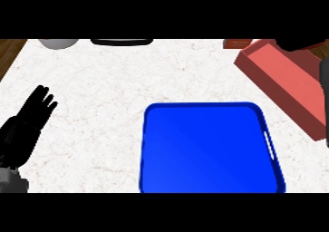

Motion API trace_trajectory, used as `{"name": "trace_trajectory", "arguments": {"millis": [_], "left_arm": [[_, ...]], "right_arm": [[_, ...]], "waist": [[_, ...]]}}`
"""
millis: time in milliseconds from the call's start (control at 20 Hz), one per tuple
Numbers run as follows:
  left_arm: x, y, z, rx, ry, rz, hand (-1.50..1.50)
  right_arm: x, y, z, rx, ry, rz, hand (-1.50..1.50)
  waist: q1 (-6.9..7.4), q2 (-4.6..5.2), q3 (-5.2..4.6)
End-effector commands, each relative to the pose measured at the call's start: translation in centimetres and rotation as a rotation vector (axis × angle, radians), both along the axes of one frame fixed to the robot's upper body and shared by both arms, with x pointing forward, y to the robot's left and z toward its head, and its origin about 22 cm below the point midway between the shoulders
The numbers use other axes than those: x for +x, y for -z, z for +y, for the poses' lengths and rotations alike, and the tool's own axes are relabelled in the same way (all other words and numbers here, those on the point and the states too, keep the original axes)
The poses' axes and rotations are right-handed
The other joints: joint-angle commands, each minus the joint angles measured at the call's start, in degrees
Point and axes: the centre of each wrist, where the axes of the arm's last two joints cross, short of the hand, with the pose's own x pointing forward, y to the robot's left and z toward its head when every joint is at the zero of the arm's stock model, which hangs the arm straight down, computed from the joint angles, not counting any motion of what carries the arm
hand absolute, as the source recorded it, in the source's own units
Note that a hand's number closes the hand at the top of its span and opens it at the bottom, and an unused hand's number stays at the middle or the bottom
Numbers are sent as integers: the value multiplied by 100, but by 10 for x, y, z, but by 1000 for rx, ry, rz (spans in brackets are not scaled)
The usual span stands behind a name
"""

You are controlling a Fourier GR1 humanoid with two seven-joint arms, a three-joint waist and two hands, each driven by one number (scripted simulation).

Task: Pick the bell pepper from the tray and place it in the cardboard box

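Okay, looking straight down on the worktop (99, 113) now, pale and marbled, and the blue tray (207, 149) sits at the lower middle of my view, running down to the bottom edge, with a thin white strip along its right rim. The tray floor I can see is plain blue. The bell pepper itself I can't make out anywhere in this view, so I can't tell where it is. Up at the right, the cardboard box (287, 77) lies at an angle, reddish in colour, close to the tray's top right corner, with its far end running off toward the right edge. Right robot hand (304, 44) is only a dark shape at the very top right, over the far end of the box, with the grey forearm (327, 90) coming down the right edge across the box; I can't tell how open that one is or whether it has hold of anything. Left robot hand (38, 106) is over at the left edge, fingers straight and pointing up, holding nothing, resting above the worktop well clear of the tray. Along the far edge there's a grey rounded object (58, 43) at the left, a flat black item (122, 41) beside it, and a small brown thing (237, 43) near the box.
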Motion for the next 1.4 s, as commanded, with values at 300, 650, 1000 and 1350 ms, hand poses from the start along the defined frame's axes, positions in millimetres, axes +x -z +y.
{"name": "trace_trajectory", "arguments": {"millis": [300,650,1000,1350], "left_arm": [[-10,0,8,-3,-3,5,0],[3,-3,-6,7,10,-19,0],[6,-11,0,9,18,8,0],[4,3,-6,-4,13,3,0]], "right_arm": [[24,66,-47,20,-16,17,150],[28,93,-77,156,-9,215,150],[15,149,-86,231,4,311,-150],[14,136,-98,484,-28,-51,-150]], "waist": [[50,16,3],[116,55,6],[82,32,8],[0,18,15]]}}
